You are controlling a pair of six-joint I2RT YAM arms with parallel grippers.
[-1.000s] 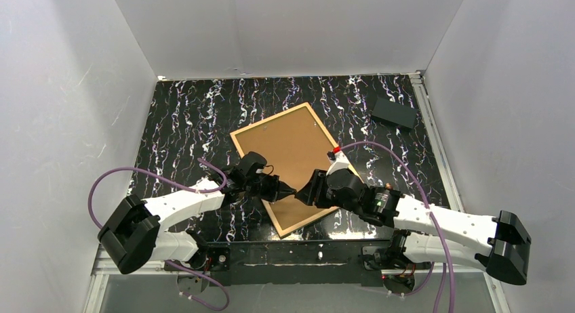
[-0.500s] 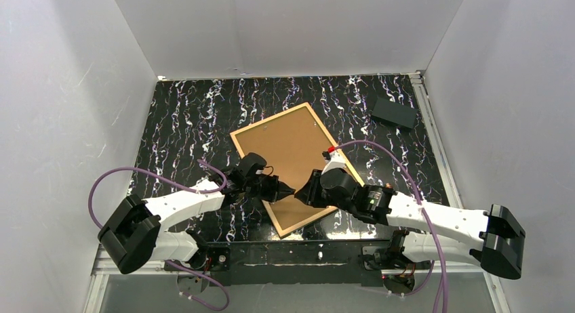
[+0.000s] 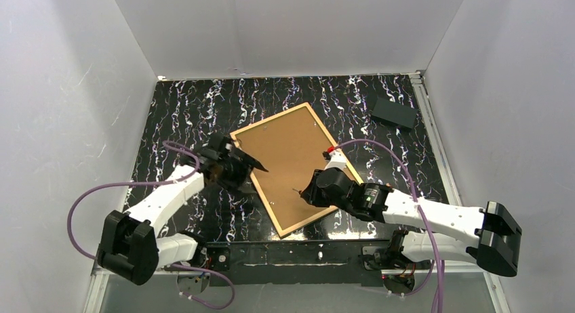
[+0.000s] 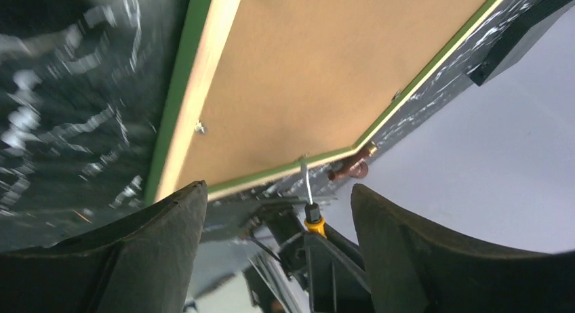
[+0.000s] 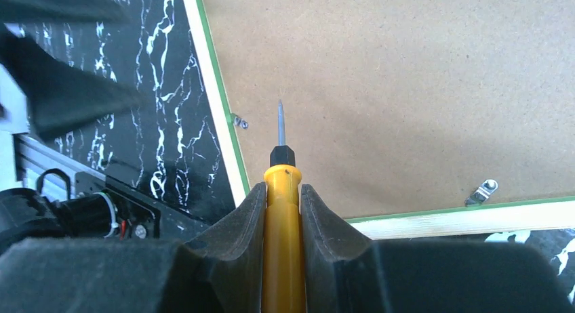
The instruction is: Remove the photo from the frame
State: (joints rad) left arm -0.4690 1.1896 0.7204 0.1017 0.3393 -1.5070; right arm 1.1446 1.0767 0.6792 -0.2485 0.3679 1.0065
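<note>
**Black table, white walls, frame face down**

From above, we see free room on the far left and a black box in the far right corner. The frame lies flat and slanted in the middle, brown backing panel up. The left gripper hangs over the frame's left edge.

From the left wrist, we see its fingers spread wide with nothing between them.

From the right wrist, we see the right gripper pinching a yellow screwdriver. Its tip is over the backing panel, near the frame's closest corner.
</note>
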